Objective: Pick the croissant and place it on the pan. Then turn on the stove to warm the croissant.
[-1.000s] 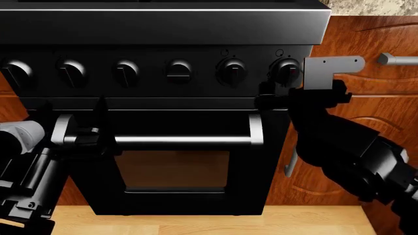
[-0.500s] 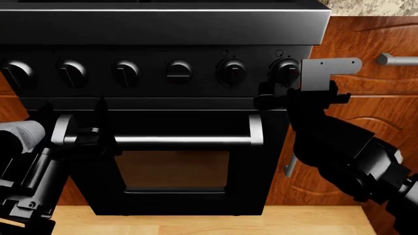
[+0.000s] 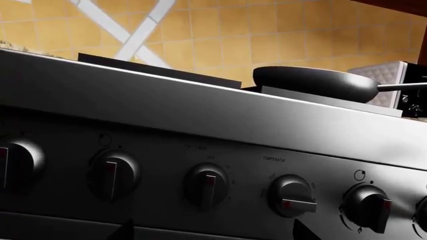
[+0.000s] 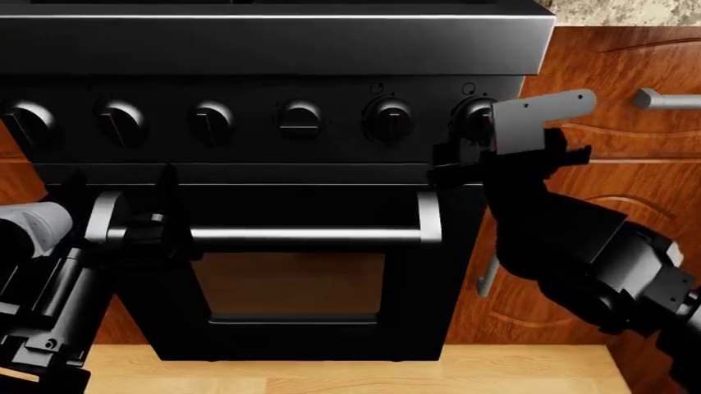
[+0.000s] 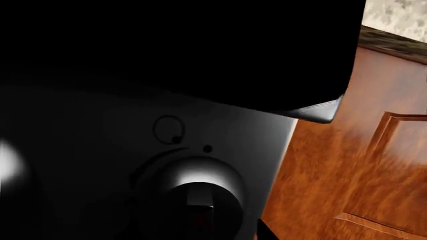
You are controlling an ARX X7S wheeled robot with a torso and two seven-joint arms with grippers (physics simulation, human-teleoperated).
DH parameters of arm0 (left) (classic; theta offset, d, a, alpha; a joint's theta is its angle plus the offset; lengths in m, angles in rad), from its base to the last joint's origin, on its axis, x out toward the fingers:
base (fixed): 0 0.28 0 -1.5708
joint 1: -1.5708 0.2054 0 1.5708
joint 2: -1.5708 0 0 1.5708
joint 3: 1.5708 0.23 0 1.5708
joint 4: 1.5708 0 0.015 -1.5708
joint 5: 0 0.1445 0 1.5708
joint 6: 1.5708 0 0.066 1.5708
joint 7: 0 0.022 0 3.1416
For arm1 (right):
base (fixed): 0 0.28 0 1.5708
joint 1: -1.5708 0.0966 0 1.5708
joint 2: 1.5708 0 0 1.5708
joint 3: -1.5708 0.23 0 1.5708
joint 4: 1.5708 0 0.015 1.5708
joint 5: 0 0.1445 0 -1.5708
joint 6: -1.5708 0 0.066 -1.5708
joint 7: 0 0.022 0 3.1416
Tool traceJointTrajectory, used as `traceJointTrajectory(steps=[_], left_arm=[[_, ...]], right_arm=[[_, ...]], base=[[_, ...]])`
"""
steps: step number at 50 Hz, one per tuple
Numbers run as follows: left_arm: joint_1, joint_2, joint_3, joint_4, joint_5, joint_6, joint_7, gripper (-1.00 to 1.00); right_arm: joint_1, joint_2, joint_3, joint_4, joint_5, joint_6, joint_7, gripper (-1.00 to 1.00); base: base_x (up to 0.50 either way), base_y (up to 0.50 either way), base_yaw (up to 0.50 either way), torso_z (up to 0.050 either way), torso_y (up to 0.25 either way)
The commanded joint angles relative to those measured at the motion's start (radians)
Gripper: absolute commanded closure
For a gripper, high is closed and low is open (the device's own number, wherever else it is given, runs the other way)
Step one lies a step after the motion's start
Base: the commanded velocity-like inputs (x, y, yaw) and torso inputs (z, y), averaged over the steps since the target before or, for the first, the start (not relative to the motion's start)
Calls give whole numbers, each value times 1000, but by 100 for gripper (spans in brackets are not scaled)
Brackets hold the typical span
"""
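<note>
The black stove (image 4: pixel 274 49) fills the head view, with its row of knobs. My right gripper (image 4: pixel 474 139) is at the rightmost knob (image 4: pixel 474 115), jaws closed in round it; the wrist view shows that knob (image 5: pixel 193 200) close up, with one fingertip (image 5: pixel 265 231) just beside it. My left gripper (image 4: pixel 121 185) is open and empty, low by the left end of the oven door handle (image 4: pixel 307 238). The dark grey pan (image 3: pixel 313 82) sits on the stove top in the left wrist view. The croissant is not in view; the pan's inside is hidden by its rim.
A reddish wooden cabinet (image 4: pixel 635 189) with a silver handle (image 4: pixel 668 100) stands right of the stove, under a speckled counter (image 4: pixel 625 10). A white quilted box (image 3: pixel 393 82) stands behind the pan's handle. Light wooden floor (image 4: pixel 274 369) lies below.
My right wrist has rolled at the rightmost knob; its pale camera bracket has shifted left and tilted, now covering the right edge of the knob. The left arm has not moved.
</note>
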Motion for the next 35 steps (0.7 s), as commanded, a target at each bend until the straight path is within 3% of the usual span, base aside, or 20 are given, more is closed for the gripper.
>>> traceJointTrajectory(steps=[1, 35], left_arm=[[2, -4, 1, 1, -1, 4, -3, -100], [-6, -18, 12, 2, -9, 4, -18, -100]], right_arm=[[50, 3, -30, -28, -112, 69, 10, 100], [113, 4, -106, -41, -230, 167, 15, 100]], base=[[0, 0, 0, 0, 0], [-3, 0, -1, 0, 3]])
